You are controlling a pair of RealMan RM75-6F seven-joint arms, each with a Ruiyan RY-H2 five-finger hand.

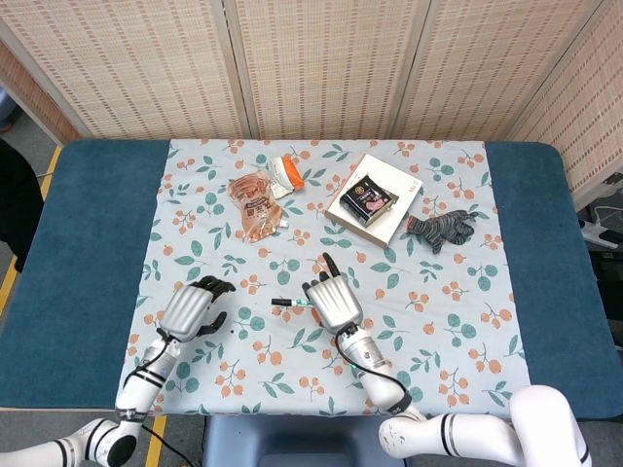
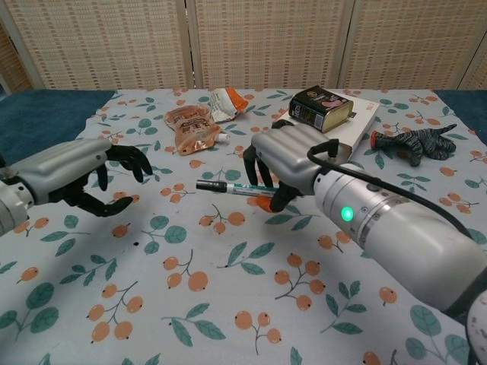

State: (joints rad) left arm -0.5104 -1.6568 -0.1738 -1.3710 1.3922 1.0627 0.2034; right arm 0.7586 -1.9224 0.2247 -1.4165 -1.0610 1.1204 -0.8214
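Fingers (image 2: 262, 163) of my right hand (image 2: 285, 163) are pinching one pen (image 2: 232, 188); left hand (image 2: 84, 175) is gaping empty beside it, one pouch (image 2: 189, 127) beyond.

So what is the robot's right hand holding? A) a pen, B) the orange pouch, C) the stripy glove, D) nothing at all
A: the right hand grips a pen lifted above the flowery cloth, while the orange pouch and the stripy glove lie untouched farther back on the table.
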